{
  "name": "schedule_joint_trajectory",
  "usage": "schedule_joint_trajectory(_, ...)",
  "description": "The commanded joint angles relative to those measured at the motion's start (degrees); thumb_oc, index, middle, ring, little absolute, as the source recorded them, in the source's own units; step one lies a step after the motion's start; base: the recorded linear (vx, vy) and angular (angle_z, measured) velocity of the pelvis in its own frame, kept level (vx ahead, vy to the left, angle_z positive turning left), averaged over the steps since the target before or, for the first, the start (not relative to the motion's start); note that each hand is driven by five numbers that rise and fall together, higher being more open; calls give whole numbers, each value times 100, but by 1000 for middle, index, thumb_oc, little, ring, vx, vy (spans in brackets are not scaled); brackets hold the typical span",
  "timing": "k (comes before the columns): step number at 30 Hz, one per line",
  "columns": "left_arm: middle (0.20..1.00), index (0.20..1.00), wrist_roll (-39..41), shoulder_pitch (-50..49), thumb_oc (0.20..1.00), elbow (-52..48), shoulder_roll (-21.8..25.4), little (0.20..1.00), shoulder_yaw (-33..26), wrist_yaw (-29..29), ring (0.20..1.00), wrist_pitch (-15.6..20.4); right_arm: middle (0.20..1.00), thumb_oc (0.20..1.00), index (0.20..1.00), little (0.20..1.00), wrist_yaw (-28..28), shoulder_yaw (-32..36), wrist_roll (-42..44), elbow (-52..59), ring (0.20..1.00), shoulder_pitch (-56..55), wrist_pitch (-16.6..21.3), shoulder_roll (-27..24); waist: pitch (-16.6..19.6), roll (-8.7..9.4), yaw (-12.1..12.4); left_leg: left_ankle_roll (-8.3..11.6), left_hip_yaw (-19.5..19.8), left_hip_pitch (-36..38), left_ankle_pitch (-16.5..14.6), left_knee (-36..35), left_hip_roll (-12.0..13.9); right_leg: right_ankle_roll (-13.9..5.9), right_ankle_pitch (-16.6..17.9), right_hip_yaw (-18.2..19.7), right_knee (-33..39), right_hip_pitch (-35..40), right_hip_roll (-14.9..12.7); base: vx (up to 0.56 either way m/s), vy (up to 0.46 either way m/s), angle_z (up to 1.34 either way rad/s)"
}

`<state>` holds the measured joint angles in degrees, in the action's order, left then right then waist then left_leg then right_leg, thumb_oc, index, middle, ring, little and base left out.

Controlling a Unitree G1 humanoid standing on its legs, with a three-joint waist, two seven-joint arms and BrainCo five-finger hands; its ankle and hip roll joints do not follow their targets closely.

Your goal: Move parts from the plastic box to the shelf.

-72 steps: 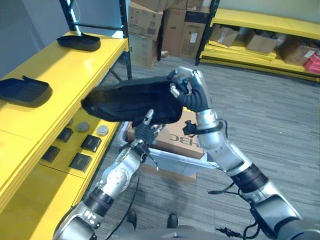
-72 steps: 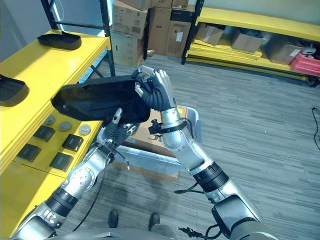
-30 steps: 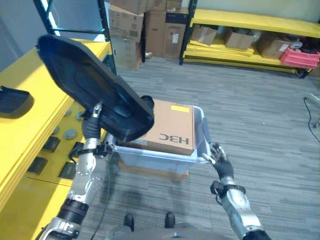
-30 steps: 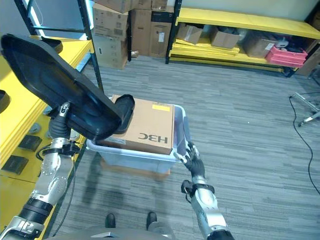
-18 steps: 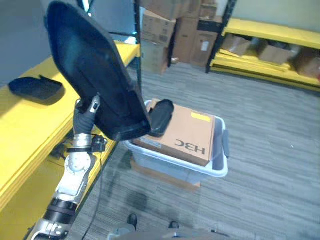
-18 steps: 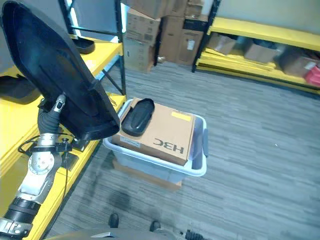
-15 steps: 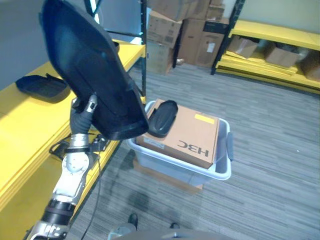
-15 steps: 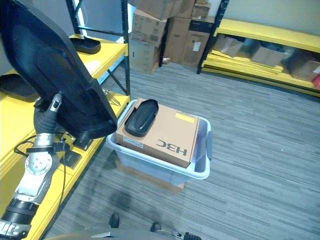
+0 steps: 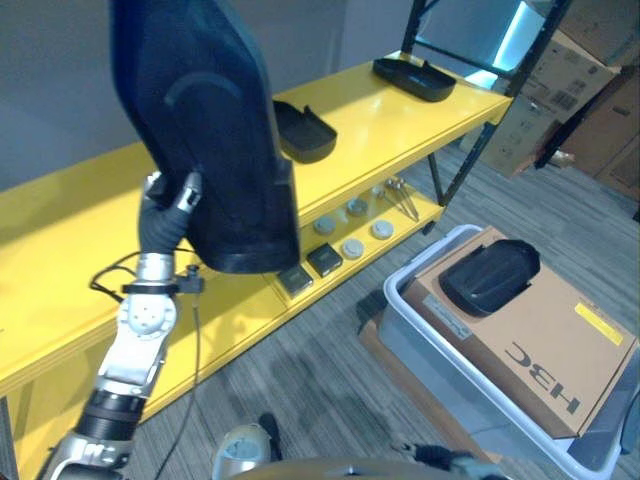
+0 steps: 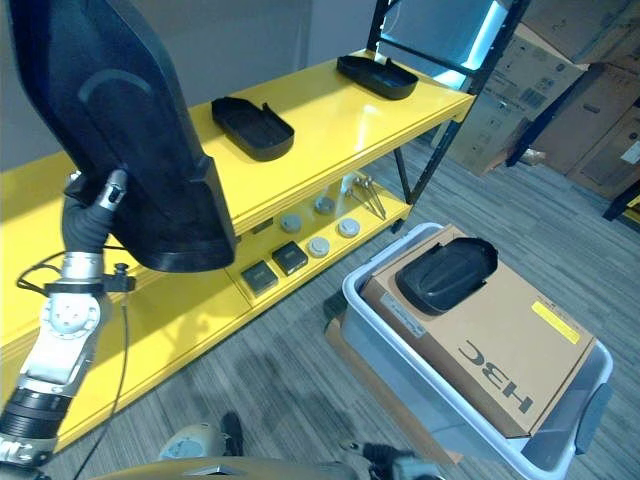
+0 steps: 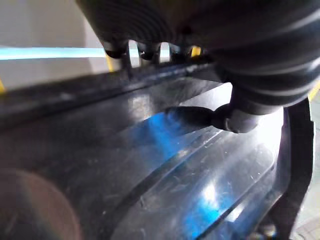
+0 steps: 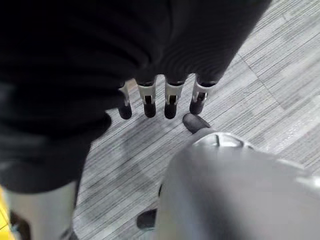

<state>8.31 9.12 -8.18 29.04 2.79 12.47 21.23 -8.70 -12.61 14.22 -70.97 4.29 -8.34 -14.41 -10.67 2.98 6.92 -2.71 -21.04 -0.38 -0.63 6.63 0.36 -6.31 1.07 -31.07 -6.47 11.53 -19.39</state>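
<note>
Warehouse or stockroom: yellow steel shelving with black uprights bearing moulded black parts, stacked cardboard cartons against the far wall, grey carpet-tile floor, and a grey plastic box holding a carton.

Bare yellow shelf top lies open beside the black tray; another tray sits well beyond.

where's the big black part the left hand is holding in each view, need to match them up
Left eye view: big black part, upper left, raised over the yellow shelf.
Right eye view: upper left again.
Left wrist view: its glossy inner face, left hand clamped on its edge.
Shared landmark: the small black part on the cardboard box.
</note>
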Motion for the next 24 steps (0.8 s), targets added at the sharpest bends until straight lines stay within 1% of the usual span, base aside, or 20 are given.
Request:
schedule_joint_trajectory(1, 200, 200, -430, 350, 200, -660, 75, 200, 49, -249, 200, 348, 1000, 1000, 1000, 1000, 516, 177, 364, -89, 1000, -124, 238, -108, 128, -409, 28, 434, 482, 421, 252, -861, 282, -164, -48, 253, -1124, -496, 392, 137, 186, 25)
schedule_joint_trajectory(2, 200, 200, -455, 367, 200, -670, 87, 200, 69, -235, 200, 347, 1000, 1000, 1000, 1000, 554, 203, 277, -81, 1000, -120, 266, -107, 117, -409, 10, 406, 506, 437, 252, -895, 255, -183, -31, 335, -1242, -582, 382, 73, 159, 20)
schedule_joint_trajectory(3, 200, 200, -408, 460, 200, -662, 137, 200, 173, -194, 200, 362, 1000, 1000, 1000, 1000, 613, 252, 177, -90, 1000, -109, 365, -100, 47, -429, -99, 293, 568, 404, 321, -940, 208, -128, 154, 540, -1327, -848, 526, 60, -15, 37)
schedule_joint_trajectory(4, 200, 200, -252, 628, 200, -606, 208, 200, 379, -159, 200, 422, 1000, 1000, 1000, 1000, 664, 259, 289, -124, 1000, -130, 538, -72, -20, -426, -299, 242, 963, 406, 353, -1047, 110, -111, 169, 1028, -1101, -1063, 874, 117, -138, 92)
schedule_joint_trajectory(5, 200, 200, -201, 827, 200, -556, 226, 200, 593, -104, 200, 379, 1000, 1000, 1000, 1000, 788, 243, 378, -124, 1000, -109, 615, -26, 6, -423, -449, 243, 1294, 378, 374, -1094, 62, -76, 117, 1428, -673, -1123, 1016, 292, -382, 215)
schedule_joint_trajectory(6, 200, 200, -121, 1044, 200, -487, 170, 200, 816, -45, 200, 186, 1000, 1000, 1000, 1000, 816, 203, 447, -174, 1000, -67, 504, 4, 105, -380, -576, 254, 1576, 374, 345, -1152, 32, -112, 192, 1876, -45, -1118, 1051, 274, -396, 207)
schedule_joint_trajectory(8, 200, 200, -155, 1115, 200, -449, 113, 200, 941, 19, 200, 92, 1000, 1000, 1000, 1000, 761, 194, 456, -225, 1000, -84, 409, 3, 164, -357, -676, 246, 1776, 373, 291, -1163, 5, -134, 276, 2198, 280, -1101, 1141, 210, -291, 134)
schedule_joint_trajectory(9, 200, 200, -137, 1164, 200, -440, 62, 200, 1072, 78, 200, 23, 1000, 1000, 1000, 1000, 718, 196, 415, -305, 1000, -126, 356, 4, 205, -341, -783, 222, 1980, 378, 230, -1163, -34, -142, 349, 2575, 457, -1145, 1238, 182, -329, 97)
schedule_joint_trajectory(10, 200, 200, -139, 1124, 200, -521, 11, 200, 1127, 119, 200, -91, 1000, 1000, 1000, 1000, 684, 186, 281, -446, 1000, -187, 317, 24, 238, -333, -856, 224, 2160, 342, 233, -1163, -33, -89, 385, 2866, 531, -1198, 1357, 155, -317, 109)
schedule_joint_trajectory(11, 200, 200, -183, 1099, 200, -545, 1, 200, 1119, 147, 200, -128, 1000, 1000, 1000, 1000, 650, 178, 238, -473, 1000, -197, 295, 24, 240, -334, -867, 233, 2187, 345, 227, -1163, -27, -71, 377, 2888, 556, -1172, 1380, 111, -349, 113)
schedule_joint_trajectory(12, 200, 200, -269, 972, 200, -652, -7, 200, 1085, 208, 200, -209, 1000, 1000, 1000, 1000, 537, 152, 240, -563, 1000, -234, 255, 13, 269, -308, -810, 291, 2217, 352, 234, -1163, 4, -34, 369, 2789, 698, -1064, 1387, 75, -273, 123)
schedule_joint_trajectory(14, 200, 200, -223, 841, 200, -730, 8, 200, 1016, 312, 200, -343, 1000, 1000, 1000, 1000, 433, 122, 207, -628, 1000, -249, 268, 6, 289, -291, -760, 337, 2280, 350, 233, -1102, 39, 11, 350, 2789, 767, -989, 1417, 64, -232, 73)
schedule_joint_trajectory(16, 200, 200, -182, 635, 200, -812, 43, 200, 886, 474, 200, -419, 1000, 1000, 1000, 1000, 310, 18, -126, -672, 1000, -247, 260, -10, 279, -272, -683, 388, 2254, 239, 179, -836, 80, 103, 264, 2748, 772, -914, 1436, 68, -134, 21)
schedule_joint_trajectory(18, 200, 200, -76, 521, 200, -787, 45, 200, 779, 477, 200, -421, 1000, 1000, 1000, 1000, 370, -72, -278, -649, 1000, -242, 215, -83, 223, -253, -618, 450, 2145, 49, 63, -407, 73, 168, 182, 2620, 776, -791, 1417, 100, -87, 19)
schedule_joint_trajectory(19, 200, 200, -47, 462, 200, -719, 42, 200, 705, 349, 200, -316, 1000, 1000, 1000, 1000, 372, -53, -154, -654, 1000, -246, 155, -188, 171, -261, -537, 513, 2028, -136, 95, -276, 115, 199, 136, 2422, 733, -738, 1403, 105, -30, 43)
schedule_joint_trajectory(20, 200, 200, -62, 440, 200, -703, 43, 200, 667, 297, 200, -305, 1000, 1000, 1000, 1000, 351, -16, 12, -679, 1000, -240, 107, -235, 158, -290, -513, 566, 1933, -185, 185, -343, 177, 206, 99, 2309, 721, -693, 1411, 165, 74, 98)
schedule_joint_trajectory(21, 200, 200, -68, 402, 200, -656, 62, 200, 618, 255, 200, -250, 1000, 1000, 1000, 1000, 260, 166, 306, -723, 1000, -194, -21, -360, 132, -382, -473, 762, 1578, -271, 574, -686, 386, 193, 0, 2054, 740, -507, 1440, 167, 103, 110)
schedule_joint_trajectory(22, 200, 200, -74, 400, 200, -653, 61, 200, 612, 272, 200, -256, 1000, 1000, 1000, 1000, 242, 198, 330, -727, 1000, -188, -27, -379, 124, -396, -467, 793, 1525, -281, 644, -747, 414, 192, -12, 2014, 747, -470, 1441, 191, 133, 118)
schedule_joint_trajectory(24, 200, 200, -10, 421, 200, -567, 73, 200, 603, 326, 200, -244, 1000, 1000, 1000, 1000, 196, 371, 295, -719, 1000, -137, -43, -496, 99, -453, -424, 900, 1148, -468, 945, -894, 577, 203, -121, 1798, 786, -242, 1432, 180, 176, 68)
